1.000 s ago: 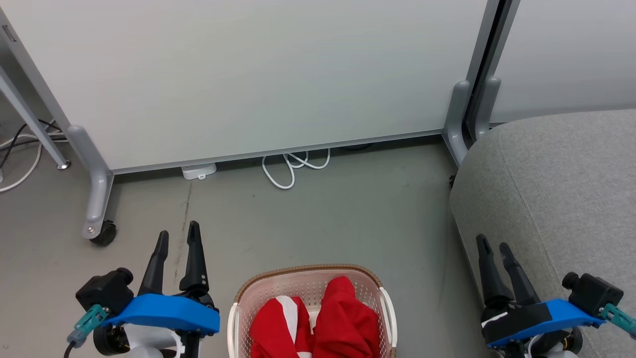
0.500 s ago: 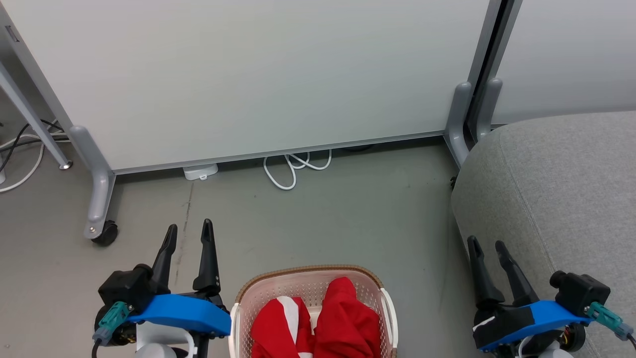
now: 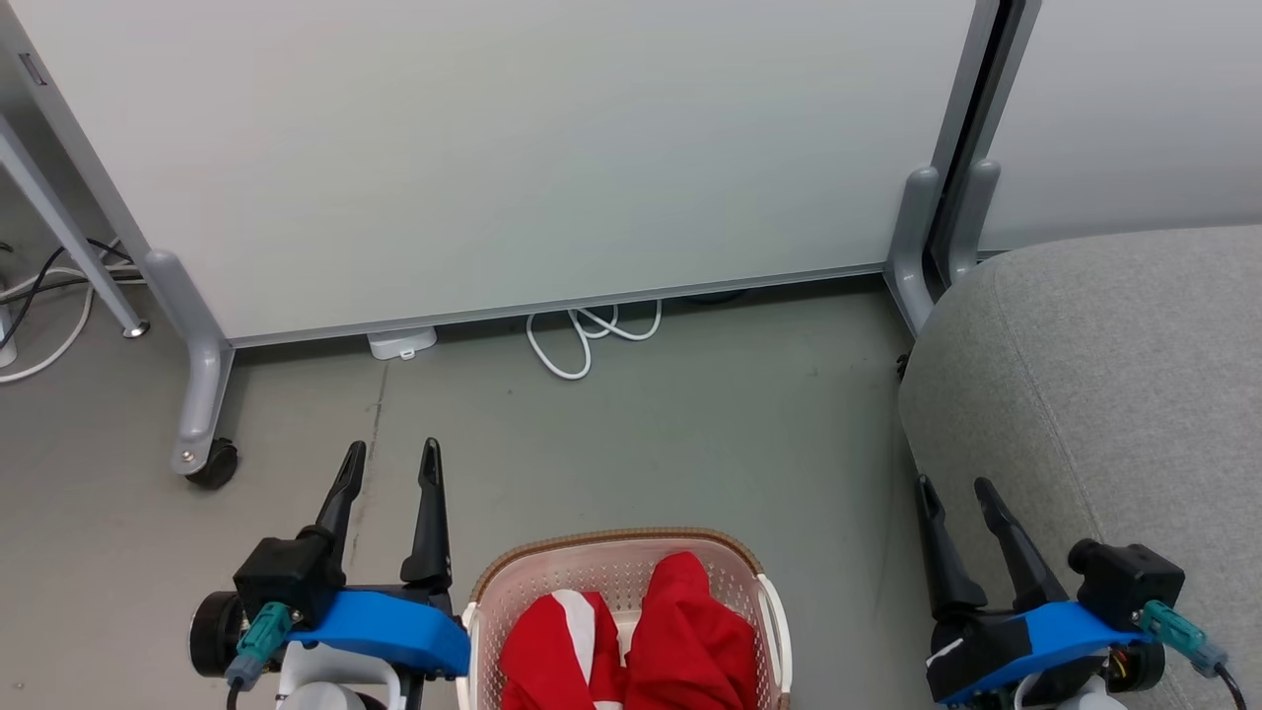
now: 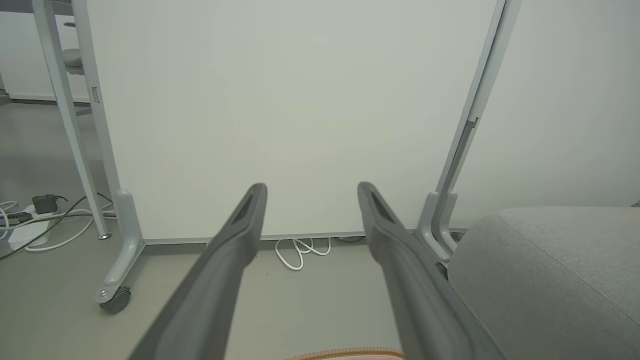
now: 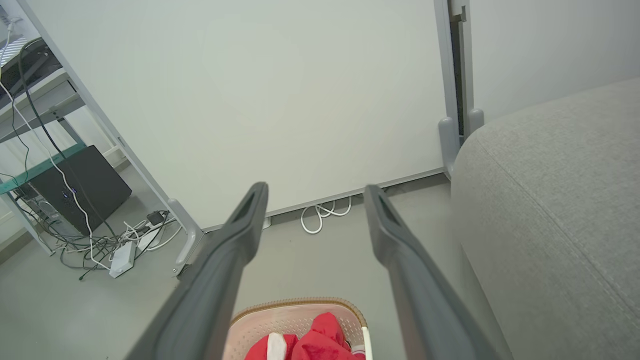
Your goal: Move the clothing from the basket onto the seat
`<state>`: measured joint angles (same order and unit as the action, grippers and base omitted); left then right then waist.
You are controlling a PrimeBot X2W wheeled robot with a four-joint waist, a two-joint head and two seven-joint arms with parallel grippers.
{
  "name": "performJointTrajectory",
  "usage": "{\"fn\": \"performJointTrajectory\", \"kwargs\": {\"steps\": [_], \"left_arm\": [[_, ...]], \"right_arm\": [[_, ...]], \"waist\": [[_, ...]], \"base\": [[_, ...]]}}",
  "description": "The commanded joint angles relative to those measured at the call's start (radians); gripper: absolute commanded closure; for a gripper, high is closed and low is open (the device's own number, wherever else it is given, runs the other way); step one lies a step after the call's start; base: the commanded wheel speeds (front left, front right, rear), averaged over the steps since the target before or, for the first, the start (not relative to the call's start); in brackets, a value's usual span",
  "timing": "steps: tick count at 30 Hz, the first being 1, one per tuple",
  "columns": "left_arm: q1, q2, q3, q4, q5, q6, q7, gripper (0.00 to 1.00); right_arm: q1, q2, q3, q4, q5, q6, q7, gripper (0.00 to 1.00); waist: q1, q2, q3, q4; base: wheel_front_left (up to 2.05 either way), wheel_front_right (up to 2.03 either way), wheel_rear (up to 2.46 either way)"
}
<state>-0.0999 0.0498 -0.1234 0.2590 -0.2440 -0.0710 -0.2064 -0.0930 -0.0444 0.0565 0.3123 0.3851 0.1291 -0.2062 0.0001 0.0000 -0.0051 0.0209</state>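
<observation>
Red clothing (image 3: 690, 641) in basket (image 3: 611, 540) — left wrist view catches its rim (image 4: 345, 355); left gripper (image 3: 392, 449), right gripper (image 3: 951, 483) spread.

Head view: basket (image 3: 616, 538) near half cut by bottom edge; clothing (image 3: 685, 641) cut likewise, hiding the basket floor; seat (image 3: 1134, 394) runs off right edge.

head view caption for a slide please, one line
Both pincers open and empty, left pincer and right pincer flanking the basket of red clothing, grey seat at right.
</observation>
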Motion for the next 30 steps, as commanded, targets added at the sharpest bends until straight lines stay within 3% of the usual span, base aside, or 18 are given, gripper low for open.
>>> {"fn": "performJointTrajectory", "kwargs": {"steps": [1, 30], "left_arm": [[-0.014, 0.003, -0.006, 0.000, 0.025, 0.003, -0.010, 0.00], [-0.012, 0.004, -0.036, 0.045, 0.216, -0.008, -0.060, 0.00]], "right_arm": [[-0.014, -0.008, 0.002, 0.000, -0.025, 0.002, -0.011, 0.00], [-0.017, -0.009, 0.022, 0.044, -0.220, 0.002, -0.061, 0.00]], "waist": [[-0.0001, 0.0000, -0.001, 0.001], [-0.0001, 0.0000, -0.006, 0.013]], "base": [[0.00, 0.00, 0.00], [0.00, 0.00, 0.00]]}}
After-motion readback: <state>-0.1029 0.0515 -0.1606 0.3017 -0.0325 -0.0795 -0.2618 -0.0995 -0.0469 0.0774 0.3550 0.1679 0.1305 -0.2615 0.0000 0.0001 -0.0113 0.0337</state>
